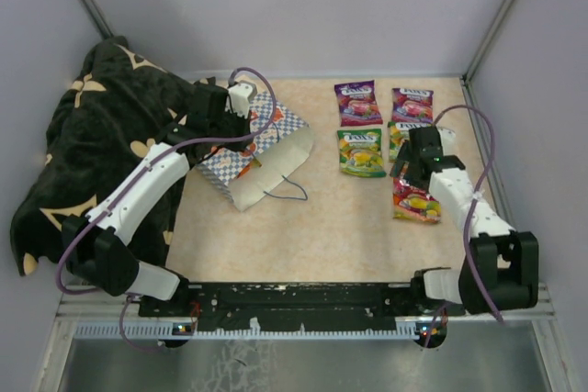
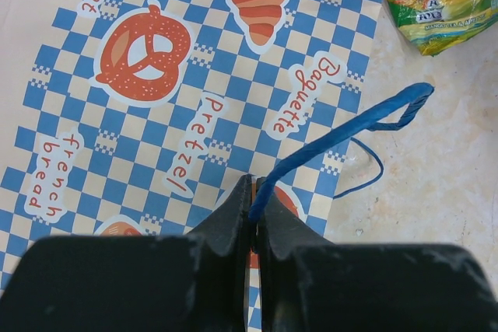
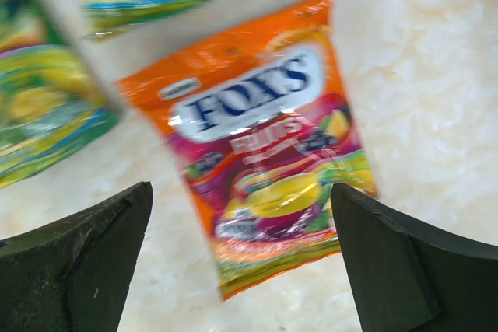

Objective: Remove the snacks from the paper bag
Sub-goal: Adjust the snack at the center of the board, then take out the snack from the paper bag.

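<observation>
The paper bag (image 1: 262,149) lies on its side on the tan table, its checkered side (image 2: 179,91) up and its cream mouth toward the front. My left gripper (image 1: 241,112) (image 2: 254,188) is shut on the bag's blue cord handle (image 2: 342,130). Two purple snacks (image 1: 356,103) (image 1: 412,104), a green one (image 1: 360,152) and an orange one (image 1: 415,201) lie on the table to the right. My right gripper (image 1: 413,172) (image 3: 241,196) hangs open just above the orange snack (image 3: 264,145), which lies flat and free between the fingers. Whatever is inside the bag is hidden.
A black patterned blanket (image 1: 101,135) is heaped at the back left, under my left arm. Another green packet (image 1: 397,135) lies partly under my right wrist. Grey walls close in the back and both sides. The bag's second blue handle (image 1: 289,192) trails on the table.
</observation>
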